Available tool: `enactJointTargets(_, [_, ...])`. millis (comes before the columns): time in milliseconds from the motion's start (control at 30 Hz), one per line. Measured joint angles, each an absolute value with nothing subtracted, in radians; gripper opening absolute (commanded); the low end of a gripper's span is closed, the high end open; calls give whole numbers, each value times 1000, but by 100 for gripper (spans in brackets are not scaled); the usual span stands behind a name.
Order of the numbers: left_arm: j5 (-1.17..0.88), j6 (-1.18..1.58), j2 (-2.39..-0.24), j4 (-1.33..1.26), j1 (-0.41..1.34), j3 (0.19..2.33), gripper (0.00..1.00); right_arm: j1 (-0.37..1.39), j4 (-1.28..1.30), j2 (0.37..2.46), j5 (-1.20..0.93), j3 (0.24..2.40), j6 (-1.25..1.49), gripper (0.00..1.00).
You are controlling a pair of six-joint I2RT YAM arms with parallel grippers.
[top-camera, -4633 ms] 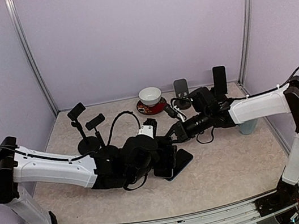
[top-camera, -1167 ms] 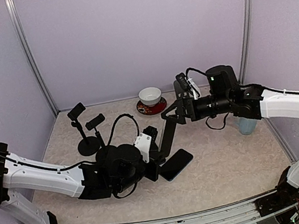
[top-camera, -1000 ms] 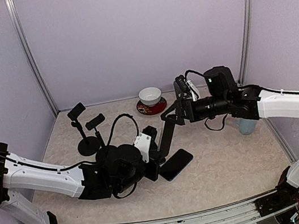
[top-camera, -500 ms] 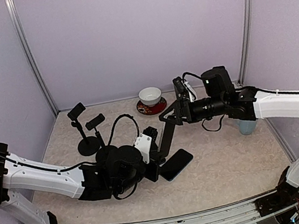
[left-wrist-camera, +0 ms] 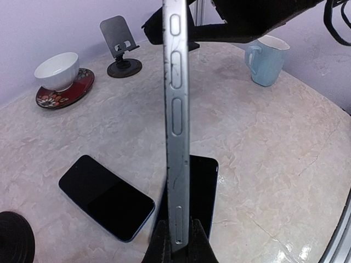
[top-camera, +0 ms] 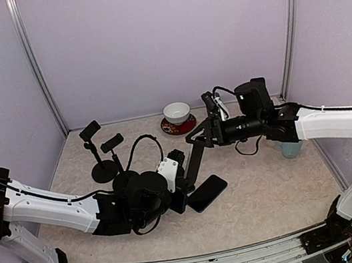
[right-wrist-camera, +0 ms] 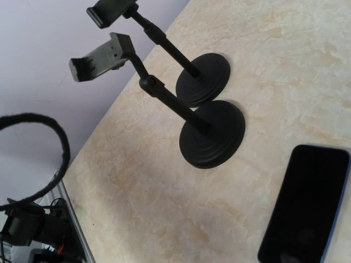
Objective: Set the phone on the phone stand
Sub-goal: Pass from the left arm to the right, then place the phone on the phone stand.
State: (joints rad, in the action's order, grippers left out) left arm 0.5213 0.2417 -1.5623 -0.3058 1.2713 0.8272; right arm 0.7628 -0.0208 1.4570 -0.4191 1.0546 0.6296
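Phone [left-wrist-camera: 176,137] upright (edge-on), mug [left-wrist-camera: 266,60] well apart

Bright diffuse light — soft shadows, fisheye edges

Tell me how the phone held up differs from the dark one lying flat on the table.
The held phone stands upright, pinched by the left fingers; the flat phone lies flat, untouched. The held phone shows its silver side with buttons, the flat phone its dark face. Both are slim rectangular phones.
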Motion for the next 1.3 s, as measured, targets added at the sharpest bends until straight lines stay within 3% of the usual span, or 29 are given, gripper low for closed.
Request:
enactJointTargets(167, [533,242,-1562,-299,1271,827,4,763,-37,1468,-425,1056,632,55])
enactJointTargets(200, [533,242,-1562,-298,1271,827,9,763,-38,1469,-426,1056,633,54])
enactJointTargets(233, [533,243,-1562,-298,1271,827,20,763,-38,1469,-425,1056,633,53])
enactJointTargets(333, [535,239,-1562,-307,1272,827,36,763,-33,1469,-421,1056,633,53])
enactJointTargets(433, [540,239,-1562,-335,1272,828,61,764,-6,1474,-410,1056,626,53])
enactJointTargets(800, [559,260,-1548,-351,1272,827,97,749,82,1483,-358,1158,568,53])
enactJointTargets(1133, [545,265,-1460,-314,1241,827,99,648,187,1507,-267,1278,482,53])
enactJointTargets(1300, [474,259,-1362,-262,1140,823,99,609,246,1561,-186,1369,424,53])
